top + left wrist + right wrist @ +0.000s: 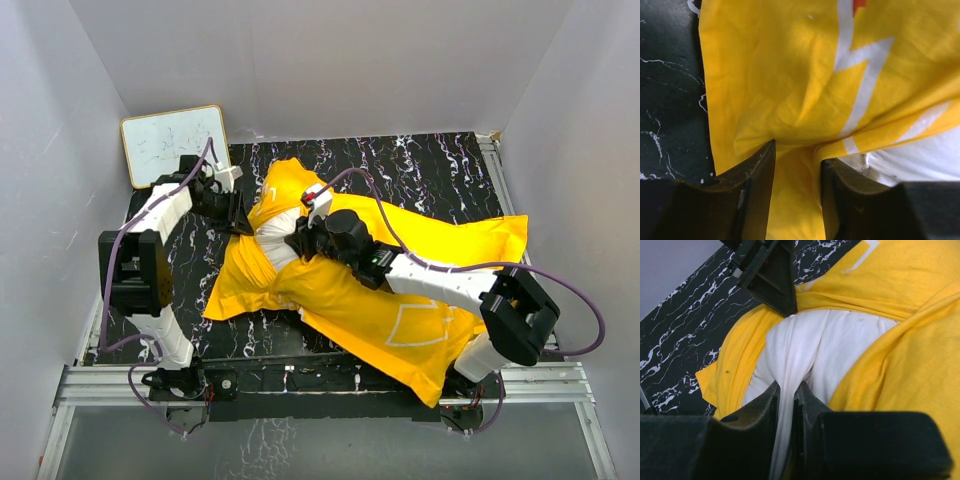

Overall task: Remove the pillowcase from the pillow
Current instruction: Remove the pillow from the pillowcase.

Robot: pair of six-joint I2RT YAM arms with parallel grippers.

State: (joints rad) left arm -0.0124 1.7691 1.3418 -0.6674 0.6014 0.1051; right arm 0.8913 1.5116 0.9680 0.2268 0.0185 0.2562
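Observation:
The yellow pillowcase (400, 300) lies spread across the black table, its mouth bunched toward the left. From that mouth the white pillow (275, 243) bulges out. My right gripper (788, 387) is shut on a pinched fold of the pillow (830, 340), with pillowcase (910, 365) to its right. My left gripper (797, 155) sits at the pillowcase's upper-left rim (790, 75). Its jaws stand apart, with yellow cloth lying loosely between them and a strip of pillow (920, 160) beside the right finger. From above, the left gripper (240, 215) and right gripper (300, 240) sit close together.
A small whiteboard (175, 145) leans at the back left corner. The black marbled tabletop (420, 170) is boxed in by white walls on three sides. An aluminium rail (320, 385) runs along the near edge by the arm bases.

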